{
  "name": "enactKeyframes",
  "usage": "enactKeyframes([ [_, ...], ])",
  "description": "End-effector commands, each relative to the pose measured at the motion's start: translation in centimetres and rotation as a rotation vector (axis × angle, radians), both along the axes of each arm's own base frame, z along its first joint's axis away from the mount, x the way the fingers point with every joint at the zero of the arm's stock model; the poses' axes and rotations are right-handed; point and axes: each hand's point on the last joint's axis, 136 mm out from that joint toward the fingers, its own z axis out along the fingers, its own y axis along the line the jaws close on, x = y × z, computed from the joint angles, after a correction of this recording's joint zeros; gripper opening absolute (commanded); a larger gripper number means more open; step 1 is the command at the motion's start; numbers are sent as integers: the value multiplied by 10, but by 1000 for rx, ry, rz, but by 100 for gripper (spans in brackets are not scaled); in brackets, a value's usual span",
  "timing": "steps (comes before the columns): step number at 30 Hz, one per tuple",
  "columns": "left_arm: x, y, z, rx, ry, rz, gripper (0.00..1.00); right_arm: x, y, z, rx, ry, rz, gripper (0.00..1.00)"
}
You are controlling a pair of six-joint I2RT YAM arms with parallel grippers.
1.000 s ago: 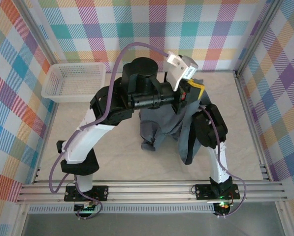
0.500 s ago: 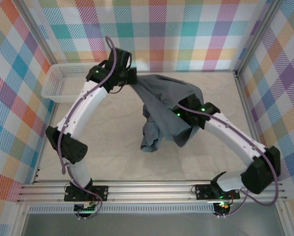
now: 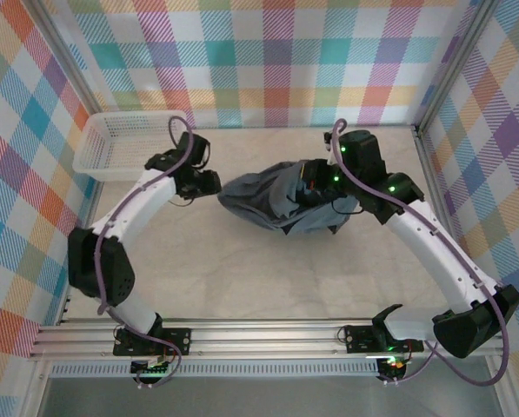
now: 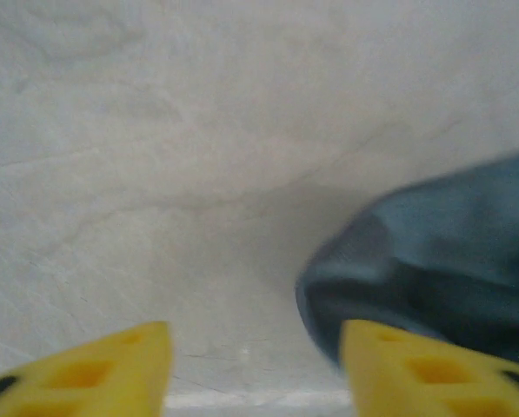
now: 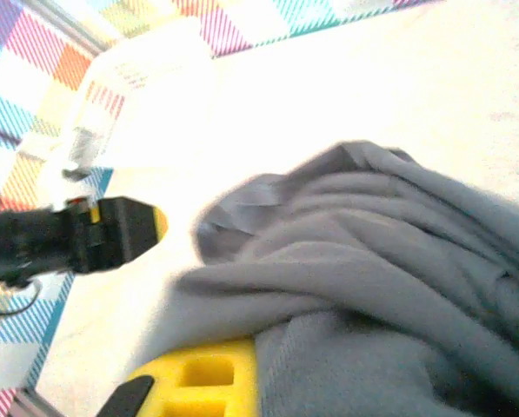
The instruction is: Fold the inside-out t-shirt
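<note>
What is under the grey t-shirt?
The t-shirt hangs bunched over the pale table, with the right gripper holding one side. You can see the table all around it, but the cloth covers whatever is beneath it.

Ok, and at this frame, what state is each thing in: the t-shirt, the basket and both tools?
t-shirt: bunched and hanging from the right tool, not yet folded.
left tool: open, holding nothing, just beside the t-shirt.
right tool: shut on the t-shirt's fabric.
basket: upright, empty, at the far left corner.
</note>
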Motion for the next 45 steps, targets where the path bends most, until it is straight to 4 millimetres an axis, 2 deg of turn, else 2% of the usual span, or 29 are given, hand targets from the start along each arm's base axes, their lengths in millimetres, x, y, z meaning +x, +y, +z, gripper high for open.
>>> enactKeyframes([
  [1, -9, -31, 95, -238, -209, -127, 69, 14, -1, 22, 59, -16, -53, 0],
  [4, -35, -87, 151, -494, -336, -339, 77, 15, 13, 14, 82, 30, -2, 0],
  [6, -51, -116, 163, -539, -352, -458, 79, 16, 20, 13, 105, 50, 20, 0],
  [7, -59, -129, 163, -537, -350, -516, 80, 16, 23, 14, 116, 57, 30, 0],
  [10, -75, -165, 140, -531, -297, -661, 83, 16, 26, 22, 143, 53, 41, 0],
  [12, -70, -174, 113, -464, -252, -652, 84, 13, 29, 33, 162, 30, 65, 0],
  [14, -44, -157, 75, -318, -194, -492, 84, 7, 34, 48, 191, 2, 113, 0],
  [16, -21, -134, 49, -183, -150, -352, 83, 1, 37, 63, 224, -21, 147, 0],
  [18, -5, -126, 32, -144, -126, -289, 83, -5, 37, 81, 260, -52, 166, 0],
  [19, 2, -128, 26, -162, -122, -283, 78, -8, 36, 88, 279, -66, 167, 0],
  [21, 8, -145, 20, -230, -124, -340, 63, -9, 29, 102, 316, -88, 144, 0],
  [22, 11, -149, 16, -231, -124, -348, 48, -9, 23, 108, 335, -92, 123, 0],
  [24, 20, -142, 6, -212, -103, -325, 4, -10, 12, 117, 367, -103, 100, 0],
  [26, 27, -128, 9, -271, -79, -262, 0, -15, -2, 117, 378, -109, 87, 0],
  [27, 31, -120, 15, -326, -79, -223, 0, -18, -9, 112, 372, -105, 74, 0],
  [30, 45, -79, 27, -465, -66, -64, 0, -30, -32, 69, 349, -39, 28, 0],
  [32, 48, -47, 26, -501, -49, 16, 0, -42, -44, 18, 350, 61, -19, 0],
  [33, 47, -38, 28, -511, -55, 24, 0, -48, -47, -4, 347, 99, -26, 0],
  [34, 45, -32, 32, -524, -71, 22, 0, -55, -51, -36, 325, 157, -46, 0],
  [36, 39, -37, 44, -566, -100, -29, 0, -71, -60, -98, 263, 270, -86, 0],
  [38, 30, -55, 54, -646, -93, -99, 0, -87, -71, -161, 185, 385, -128, 3],
  [40, 19, -74, 59, -690, -70, -163, 0, -99, -76, -200, 130, 460, -131, 10],
  [42, 6, -90, 60, -675, -61, -220, 0, -104, -78, -215, 81, 522, -123, 35],
  [43, 0, -98, 59, -665, -54, -243, 0, -102, -77, -209, 63, 522, -102, 42],
  [45, -8, -108, 59, -663, -42, -270, 0, -89, -74, -186, 42, 459, -72, 48],
])
